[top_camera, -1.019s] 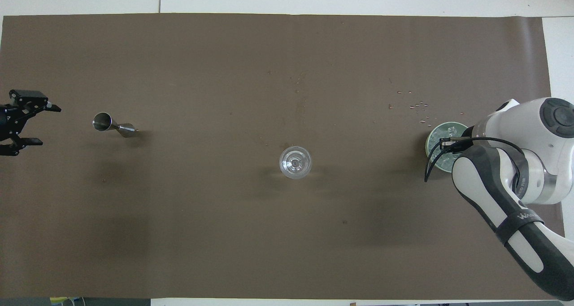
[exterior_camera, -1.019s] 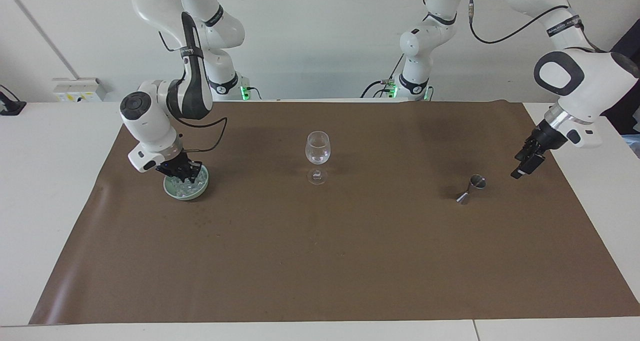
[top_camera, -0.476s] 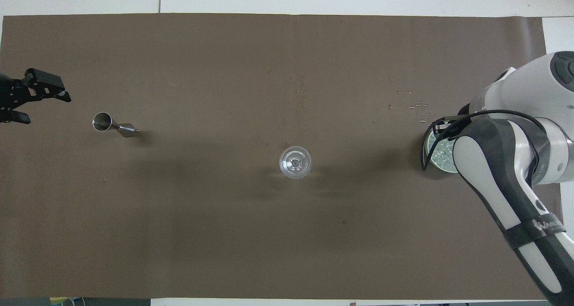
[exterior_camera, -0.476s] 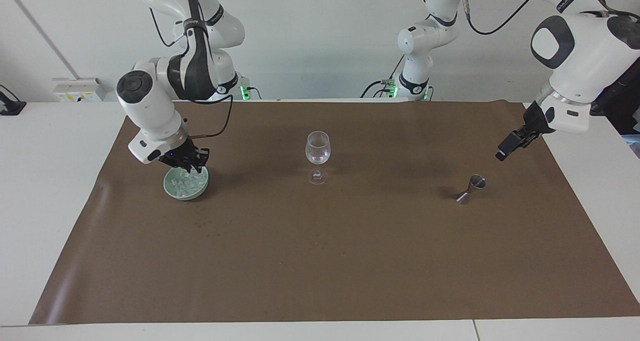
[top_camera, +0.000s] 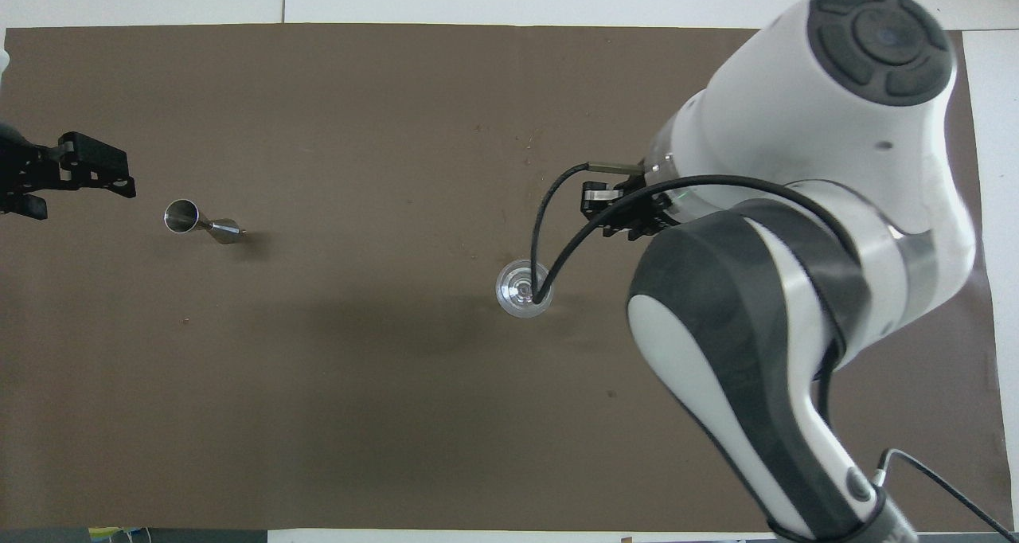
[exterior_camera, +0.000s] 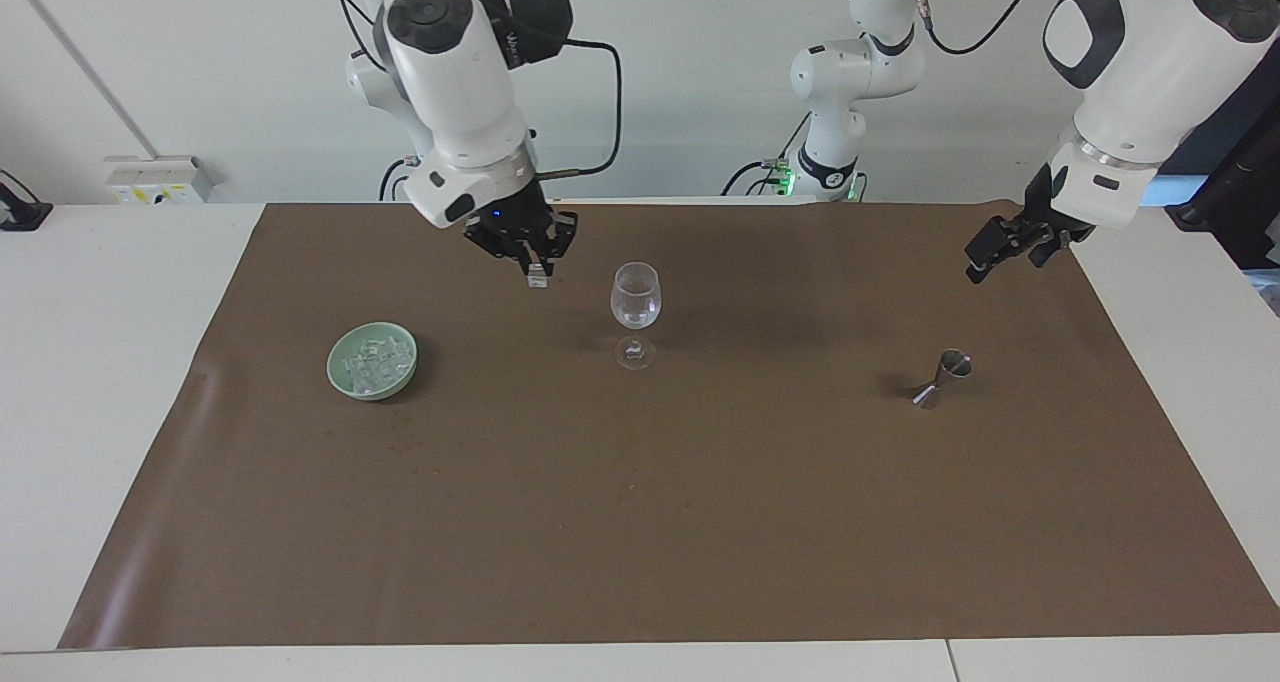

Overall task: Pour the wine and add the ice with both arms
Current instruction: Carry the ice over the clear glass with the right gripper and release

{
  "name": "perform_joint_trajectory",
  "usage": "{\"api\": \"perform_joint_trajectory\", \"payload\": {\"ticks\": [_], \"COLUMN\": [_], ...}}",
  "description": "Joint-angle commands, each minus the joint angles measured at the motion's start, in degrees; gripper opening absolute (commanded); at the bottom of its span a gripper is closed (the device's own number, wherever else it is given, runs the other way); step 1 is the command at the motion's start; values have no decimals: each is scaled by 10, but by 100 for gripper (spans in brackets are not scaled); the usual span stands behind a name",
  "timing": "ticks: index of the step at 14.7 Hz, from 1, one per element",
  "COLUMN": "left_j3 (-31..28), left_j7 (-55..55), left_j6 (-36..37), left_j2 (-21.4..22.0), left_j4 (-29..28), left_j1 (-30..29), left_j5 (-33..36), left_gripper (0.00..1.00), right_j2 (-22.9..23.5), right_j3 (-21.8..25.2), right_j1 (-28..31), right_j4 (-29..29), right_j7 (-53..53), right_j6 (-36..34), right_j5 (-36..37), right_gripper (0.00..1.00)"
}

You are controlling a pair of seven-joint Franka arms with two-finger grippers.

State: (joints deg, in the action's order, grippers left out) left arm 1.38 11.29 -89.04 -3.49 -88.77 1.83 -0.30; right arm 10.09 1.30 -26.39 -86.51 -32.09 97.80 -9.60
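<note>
A clear stemmed glass (exterior_camera: 635,312) (top_camera: 523,288) stands upright at the middle of the brown mat. My right gripper (exterior_camera: 536,270) (top_camera: 593,201) hangs over the mat beside the glass, on the side of the right arm's end, shut on a small piece of ice (exterior_camera: 538,281). More ice (exterior_camera: 372,362) lies heaped in the pale green bowl (exterior_camera: 340,377), which the right arm hides in the overhead view. Over the mat's edge at the left arm's end, my left gripper (exterior_camera: 1000,247) (top_camera: 80,189) is raised and open, holding nothing. No wine shows in either view.
A small steel jigger (exterior_camera: 945,375) (top_camera: 195,220) stands on the mat toward the left arm's end. A few small specks lie scattered on the mat (exterior_camera: 640,522). The white table (exterior_camera: 100,362) borders the mat on three sides.
My right gripper rose out of the bowl with a piece of ice and swung over toward the glass. The left gripper lifted higher, away from the jigger.
</note>
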Motion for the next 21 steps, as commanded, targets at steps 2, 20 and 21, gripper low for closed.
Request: {"api": "perform_joint_trajectory", "payload": {"ticks": [2,20,21], "left_j3": [-54,-7,-7], "left_j7": [-36,-88,-89], "left_j6": [54,68,66], "left_j2": [1,41,40], "left_j4": [26,-2,-2], "left_j1": [41,-18,-16], "left_j5": [-17,2,2], "left_gripper": [100,100,100], "right_j2": [18,-41,-41], "right_j3": [3,2,2], "right_j1": [-71,-105,-105], "right_j4": [4,-164,-163], "right_j7": [-85,-98,-99], "right_j6": [51,131,132], "right_j5": [-12,-7,-7], "right_gripper": [11,20,20]}}
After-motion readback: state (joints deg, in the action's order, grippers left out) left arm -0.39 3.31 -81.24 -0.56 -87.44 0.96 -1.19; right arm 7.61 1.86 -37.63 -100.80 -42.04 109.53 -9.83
